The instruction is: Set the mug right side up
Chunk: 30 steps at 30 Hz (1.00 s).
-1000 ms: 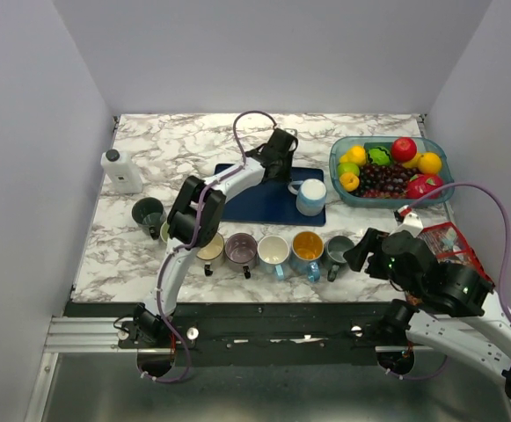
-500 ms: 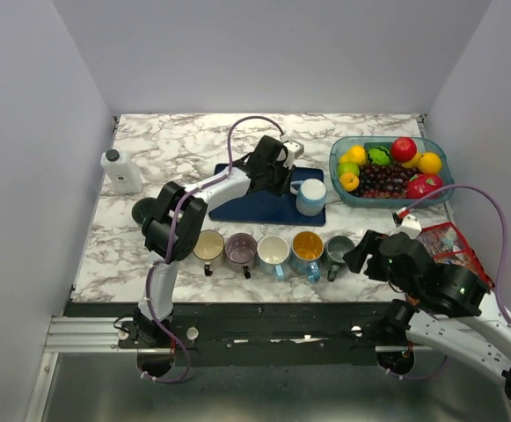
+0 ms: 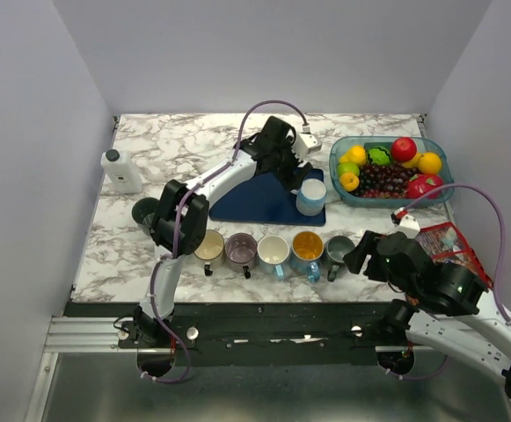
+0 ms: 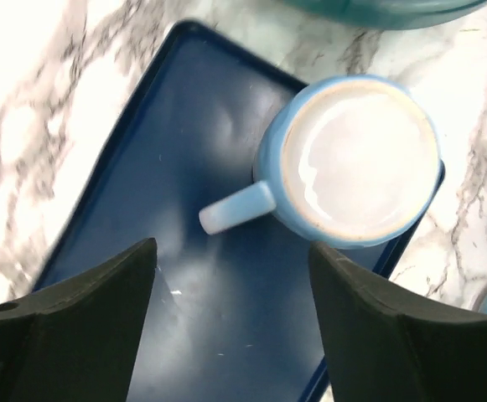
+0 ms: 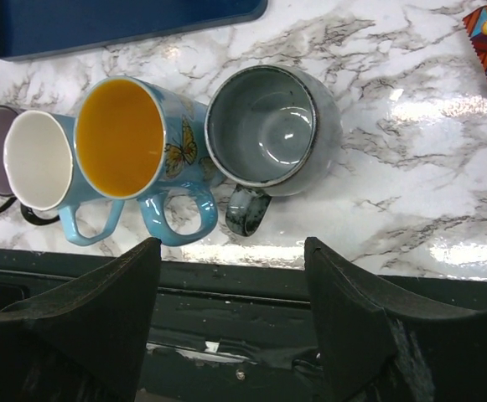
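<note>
Left end effector (image 4: 233, 251) open, above blue mat (image 4: 134, 209), light-blue mug (image 4: 356, 159) standing just ahead, handle toward it

Marbled table (image 3: 119, 255) carried everything. Blue tray (image 3: 255, 200) lay flat mid-table, teal fruit bowl (image 3: 387, 201) just beside it on the right. White bottle (image 3: 121, 170) stood upright at the left edge, dark green mug (image 3: 141, 211) in front of it. Five mugs sat mouths-up along the near edge: tan (image 3: 209, 246), purple (image 3: 241, 249), white (image 3: 273, 251), blue butterfly (image 3: 308, 246), grey (image 3: 338, 250). Snack packet (image 3: 448, 239) lay far right.
</note>
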{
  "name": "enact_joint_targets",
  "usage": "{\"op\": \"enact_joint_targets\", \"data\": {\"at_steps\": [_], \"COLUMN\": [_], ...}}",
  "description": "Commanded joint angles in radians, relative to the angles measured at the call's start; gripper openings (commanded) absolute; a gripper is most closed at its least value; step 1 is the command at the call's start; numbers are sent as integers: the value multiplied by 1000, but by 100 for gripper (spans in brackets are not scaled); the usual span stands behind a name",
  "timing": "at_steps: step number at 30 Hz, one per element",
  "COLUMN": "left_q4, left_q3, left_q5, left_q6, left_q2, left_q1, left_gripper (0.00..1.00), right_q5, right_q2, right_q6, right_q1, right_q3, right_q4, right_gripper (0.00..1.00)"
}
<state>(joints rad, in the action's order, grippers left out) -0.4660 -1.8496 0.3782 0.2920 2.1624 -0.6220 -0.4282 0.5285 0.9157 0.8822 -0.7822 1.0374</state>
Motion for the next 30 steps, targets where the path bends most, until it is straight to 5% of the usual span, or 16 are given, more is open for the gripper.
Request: {"op": "enact_joint_targets", "data": {"at_steps": [1,13,26,30], "left_q4": [-247,-326,-313,-322], "left_q3": [-170,-234,-240,-212], "left_q5": [132,419,449,393], "left_q6": [180,300,319,303], "left_q2": [117,195,234,235], "left_q1": [-2,24,25,25], "left_gripper": [86,96,99,85], "right_q5": [2,11,16,17], "right_q2": [28,97,160,165], "right_q6": [-8,26,18,18], "right_q1": [-3,-3,-3,-2], "right_q3": [-22,-74,-80,-77], "right_q4": [47,61,36,27], "right_gripper": [76,76,76,76]}}
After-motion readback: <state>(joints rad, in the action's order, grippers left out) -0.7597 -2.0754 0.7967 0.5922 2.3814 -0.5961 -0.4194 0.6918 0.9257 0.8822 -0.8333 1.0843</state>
